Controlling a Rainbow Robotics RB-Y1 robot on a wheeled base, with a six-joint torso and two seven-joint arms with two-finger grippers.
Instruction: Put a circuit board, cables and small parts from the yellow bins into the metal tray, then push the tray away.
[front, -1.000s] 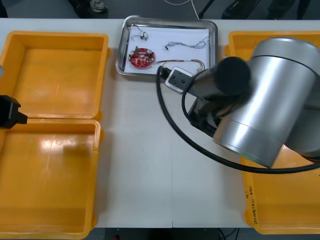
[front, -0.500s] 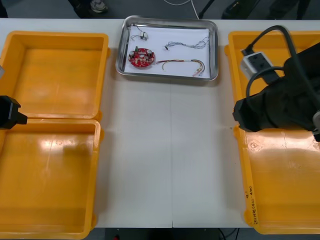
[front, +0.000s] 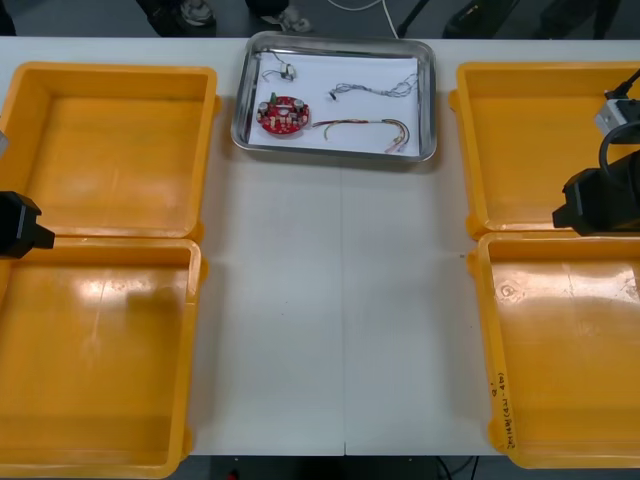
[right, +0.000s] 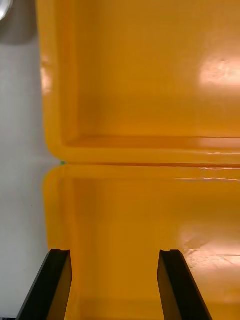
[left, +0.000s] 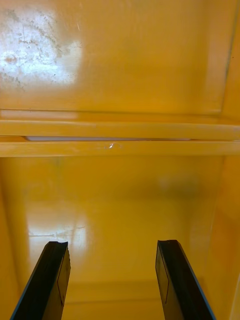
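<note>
The metal tray (front: 242, 105) lies at the table's far middle, white inside. In it are a round red circuit board (front: 283, 114), a red and yellow cable (front: 365, 127), a thin twisted cable (front: 378, 89) and a small metal part (front: 281, 71). My right arm (front: 598, 200) is at the right edge, over the seam between the two right bins. Its gripper (right: 115, 282) is open with nothing between the fingers, above the near right bin's floor (right: 150, 220). My left arm (front: 20, 225) sits at the left edge, its gripper (left: 112, 280) open over the near left bin (left: 120, 210).
Two yellow bins stand at the left (front: 110, 150) (front: 95, 350) and two at the right (front: 530, 140) (front: 570, 350). A strip of bare light table (front: 340, 300) runs between them up to the tray. Shoes show beyond the far edge.
My right arm has swung away from the tray's near edge, across the table to the right, and now hangs over the right bins. The tray and left arm stayed put.
</note>
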